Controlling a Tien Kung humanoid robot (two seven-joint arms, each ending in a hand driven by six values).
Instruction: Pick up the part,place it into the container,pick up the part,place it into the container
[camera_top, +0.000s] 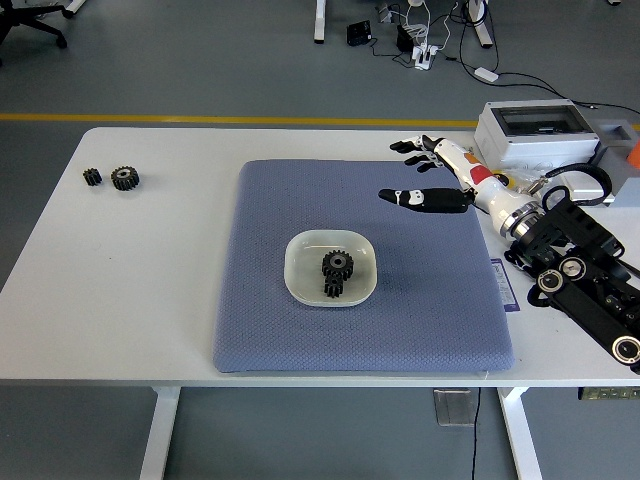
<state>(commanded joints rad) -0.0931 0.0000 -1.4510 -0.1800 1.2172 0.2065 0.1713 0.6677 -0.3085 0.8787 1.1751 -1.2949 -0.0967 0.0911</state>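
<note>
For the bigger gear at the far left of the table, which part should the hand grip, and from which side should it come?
Probably the toothed rim of the bigger gear, from straight above. It seems to lie flat, bore up, so fingertips can pinch opposite sides. The small gear sits close on its left, so close along the near-far line. The right hand is open.

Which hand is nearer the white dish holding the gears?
Right. The right hand hovers open up and to the right of the dish; the left hand is out of view.
</note>
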